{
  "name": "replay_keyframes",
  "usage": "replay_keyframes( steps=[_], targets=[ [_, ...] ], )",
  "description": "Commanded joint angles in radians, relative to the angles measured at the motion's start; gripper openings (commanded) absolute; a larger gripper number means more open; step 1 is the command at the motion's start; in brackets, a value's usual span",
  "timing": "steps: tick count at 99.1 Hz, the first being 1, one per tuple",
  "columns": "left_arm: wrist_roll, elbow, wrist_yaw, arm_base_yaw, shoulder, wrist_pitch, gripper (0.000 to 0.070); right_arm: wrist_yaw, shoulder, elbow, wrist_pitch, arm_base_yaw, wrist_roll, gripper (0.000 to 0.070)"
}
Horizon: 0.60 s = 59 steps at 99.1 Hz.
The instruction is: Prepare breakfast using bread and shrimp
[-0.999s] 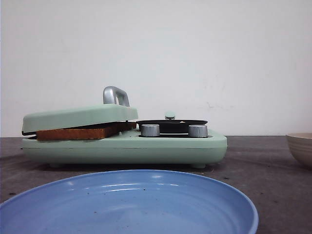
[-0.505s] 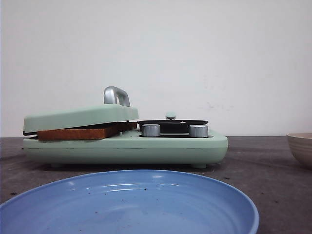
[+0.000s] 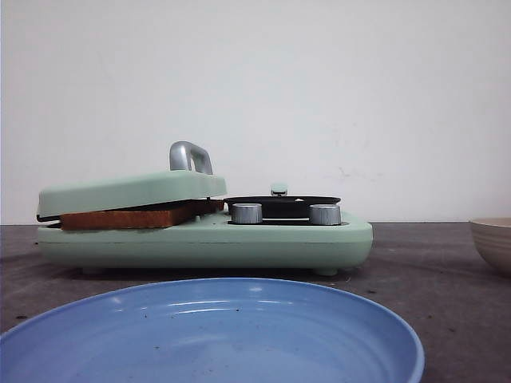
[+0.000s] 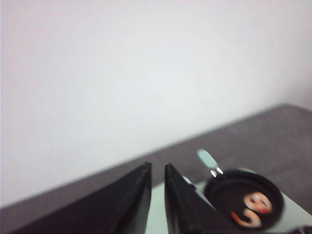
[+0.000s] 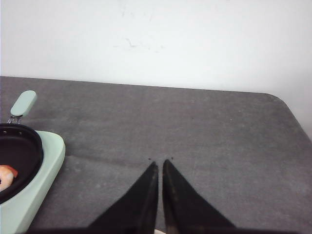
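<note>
The bread (image 3: 132, 217) shows as a toasted brown edge lying in the mint-green breakfast maker (image 3: 239, 239), under its lowered lid (image 3: 128, 191). Shrimp (image 4: 251, 210) lie in the small black pan (image 4: 243, 197) on the maker's right side; one shrimp (image 5: 6, 176) also shows in the right wrist view. My left gripper (image 4: 157, 165) hovers over the maker beside the pan, shut and holding nothing. My right gripper (image 5: 160, 163) is over bare grey table to the right of the maker, shut and holding nothing. Neither gripper appears in the front view.
A blue plate (image 3: 239, 286) sits at the near edge of the table, in front of the maker. A beige bowl (image 3: 493, 243) stands at the far right. The lid has a metal handle (image 3: 190, 156), and two silver knobs (image 3: 247, 213) sit by the pan.
</note>
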Motion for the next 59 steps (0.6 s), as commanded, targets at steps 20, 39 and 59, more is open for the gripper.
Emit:
replay_keyframes(
  steps=[20, 39, 59],
  targets=[
    [-0.105, -0.409, 0.003, 0.098, -0.258, 0.196, 0.0000, 0.001, 0.003, 0.011, 0.010, -0.001, -0.007, 0.0004],
    [-0.181, -0.633, 0.003, 0.164, -0.365, 0.313, 0.0000, 0.001, 0.003, 0.011, 0.010, -0.001, -0.007, 0.0004],
    [-0.186, -0.783, -0.004, 0.196, -0.475, 0.352, 0.0000, 0.001, 0.003, 0.011, 0.010, -0.001, -0.007, 0.0004]
  ],
)
